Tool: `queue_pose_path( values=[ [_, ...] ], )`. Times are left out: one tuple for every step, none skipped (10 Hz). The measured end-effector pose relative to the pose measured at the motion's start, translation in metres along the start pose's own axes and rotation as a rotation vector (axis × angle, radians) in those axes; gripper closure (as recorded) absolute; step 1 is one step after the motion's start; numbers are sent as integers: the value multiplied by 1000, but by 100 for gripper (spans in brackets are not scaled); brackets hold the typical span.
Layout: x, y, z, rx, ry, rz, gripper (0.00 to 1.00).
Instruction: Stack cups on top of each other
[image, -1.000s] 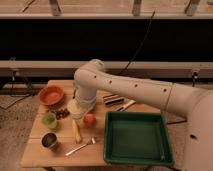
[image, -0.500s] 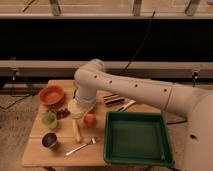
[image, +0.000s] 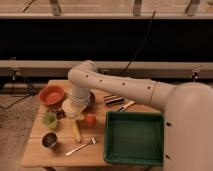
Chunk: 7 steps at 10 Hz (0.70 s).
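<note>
Cream-white cup (image: 68, 106) sits right at the gripper (image: 75, 110), near the green cup (image: 49, 120); hold unclear.

Single view. Looks down from above, behind the arm (image: 125, 90), facing the dark wall (image: 100, 40) beyond the gripper (image: 74, 111). Gripper sits left of centre over the table (image: 35, 152), middling near.

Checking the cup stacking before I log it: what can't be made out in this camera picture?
Camera view:
Gripper, at the cream-white round cup: the white arm covers it with its wrist, so a grasp cannot be confirmed.
Dark bowl behind the arm: contents hidden.
Translucent green cup and dark shiny metal cup: too small to see inside.
Green plastic tray: right edge covered by the robot's body.
</note>
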Motion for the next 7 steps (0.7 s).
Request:
queue_pose_path(
  values=[
    [-1,-10,3,0,-6,-13,100],
    [-4,-20,3,6,-9,-32,100],
    [-4,-26,1,10,-9,-44,100],
    [-10,-40,-2,14,-11,-71,100],
    [-16,-50,-2,16,-15,-90,100],
    [-24,-62,0,16,-22,-114,100],
    [-32,-74,2,17,-30,-138,100]
  ],
)
